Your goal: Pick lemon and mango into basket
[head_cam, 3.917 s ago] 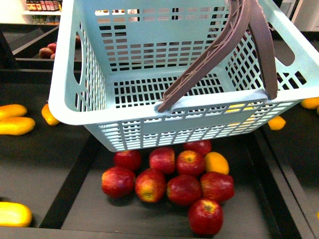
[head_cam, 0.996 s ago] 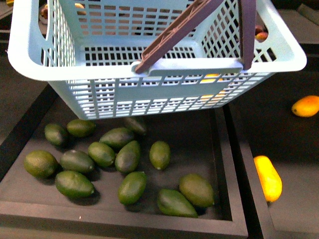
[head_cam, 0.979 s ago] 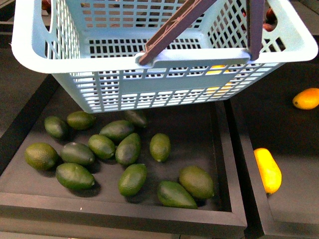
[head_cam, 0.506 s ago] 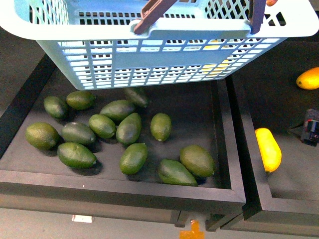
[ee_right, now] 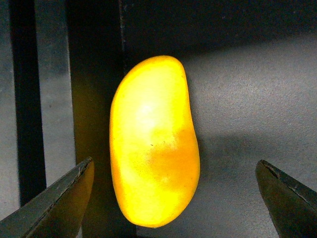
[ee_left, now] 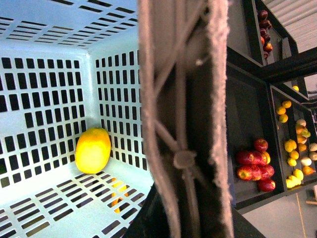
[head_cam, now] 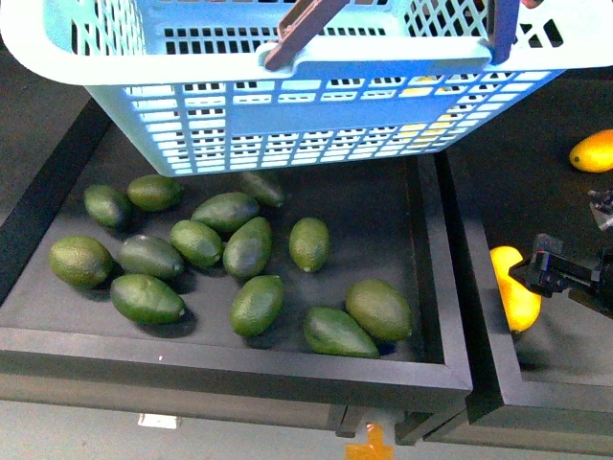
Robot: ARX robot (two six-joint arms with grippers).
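The light turquoise basket (head_cam: 316, 134) hangs at the top of the front view, above the trays. My left gripper (ee_left: 183, 210) is shut on its grey-brown handle (ee_left: 181, 99). A yellow lemon (ee_left: 93, 149) lies in a corner of the basket floor. The yellow-orange mango (head_cam: 510, 292) lies in the right-hand tray, close against the divider. My right gripper (head_cam: 538, 271) hovers over it, open. In the right wrist view the mango (ee_right: 154, 144) sits between the two spread fingertips, nearer one of them and touching neither; the right gripper (ee_right: 173, 171) holds nothing.
Several dark green oval fruits (head_cam: 249, 249) fill the black tray below the basket. A raised black divider (head_cam: 450, 287) separates it from the right tray. Another orange-yellow fruit (head_cam: 592, 150) lies far right. Red apples (ee_left: 255, 163) show in a further tray.
My right gripper has come in from the right edge and now stands over the mango. The view earlier swung from the apple tray to the green fruit tray, with the basket still held.
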